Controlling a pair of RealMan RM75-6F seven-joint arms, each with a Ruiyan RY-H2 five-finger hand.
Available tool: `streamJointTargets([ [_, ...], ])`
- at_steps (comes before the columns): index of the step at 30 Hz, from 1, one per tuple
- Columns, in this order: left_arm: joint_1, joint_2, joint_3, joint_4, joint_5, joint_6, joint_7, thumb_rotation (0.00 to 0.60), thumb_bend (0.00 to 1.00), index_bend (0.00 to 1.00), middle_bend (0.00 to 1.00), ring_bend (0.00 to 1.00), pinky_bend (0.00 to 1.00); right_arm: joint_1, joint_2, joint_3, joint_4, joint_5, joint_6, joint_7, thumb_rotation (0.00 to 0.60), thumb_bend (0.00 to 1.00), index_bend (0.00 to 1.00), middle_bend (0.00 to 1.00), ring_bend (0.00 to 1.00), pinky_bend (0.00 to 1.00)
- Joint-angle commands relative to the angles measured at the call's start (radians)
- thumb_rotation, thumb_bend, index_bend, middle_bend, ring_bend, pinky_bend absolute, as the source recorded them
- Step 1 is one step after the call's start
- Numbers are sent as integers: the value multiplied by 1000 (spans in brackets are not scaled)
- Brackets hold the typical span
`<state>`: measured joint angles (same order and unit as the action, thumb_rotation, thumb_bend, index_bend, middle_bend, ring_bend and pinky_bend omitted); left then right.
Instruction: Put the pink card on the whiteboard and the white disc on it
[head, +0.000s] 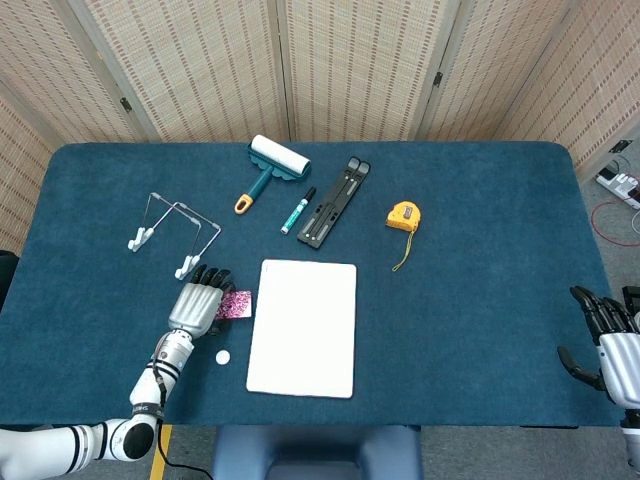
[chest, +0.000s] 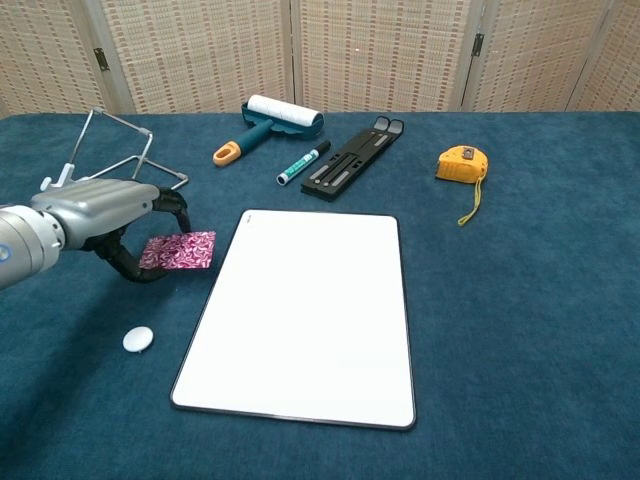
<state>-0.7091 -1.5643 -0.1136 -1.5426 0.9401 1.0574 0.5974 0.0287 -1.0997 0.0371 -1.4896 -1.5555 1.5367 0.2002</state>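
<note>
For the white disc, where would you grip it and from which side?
Pinch the white disc across its rim, coming straight down from above: it is small, low and lies flat on the table, with open cloth all around. The left hand, nearest but now holding the pink card, seems the natural one.

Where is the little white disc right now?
In the chest view the disc lies on the blue table, near the front left, just left of the whiteboard and in front of the left hand with the pink card.
</note>
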Motion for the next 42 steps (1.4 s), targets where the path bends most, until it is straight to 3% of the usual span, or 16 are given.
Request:
streamJointTargets([
  [1, -15, 5, -8, -37, 26, 10, 16, 600, 376, 361, 139, 111, 0, -2, 0, -1, 0, 0, 2, 1, 600, 368, 48, 126, 142, 110],
  [11, -90, -51, -34, -89, 21, -9, 113, 600, 376, 361, 139, 111, 0, -10, 0, 0, 8, 10, 6, 9, 600, 369, 48, 126, 142, 110],
  [26, -171, -149, -29, -39, -94, -33, 231, 600, 376, 341, 139, 108, 0, -13, -4, 3, 24, 19, 1, 27, 600, 368, 48, 126, 142, 110],
  [32, -175, -145, -19, -50, -98, -20, 236, 600, 356, 205, 139, 97, 0, -12, -4, 3, 24, 19, -2, 27, 600, 368, 48, 126, 141, 110],
  [38, -156, -110, 2, -90, -64, 12, 217, 600, 354, 217, 139, 97, 0, -9, -6, 4, 23, 12, -1, 27, 600, 368, 48, 126, 141, 110],
  [42, -118, -65, 34, -124, -10, 53, 182, 600, 354, 287, 139, 98, 0, -10, -5, 4, 19, 7, 4, 24, 600, 368, 48, 126, 141, 110],
])
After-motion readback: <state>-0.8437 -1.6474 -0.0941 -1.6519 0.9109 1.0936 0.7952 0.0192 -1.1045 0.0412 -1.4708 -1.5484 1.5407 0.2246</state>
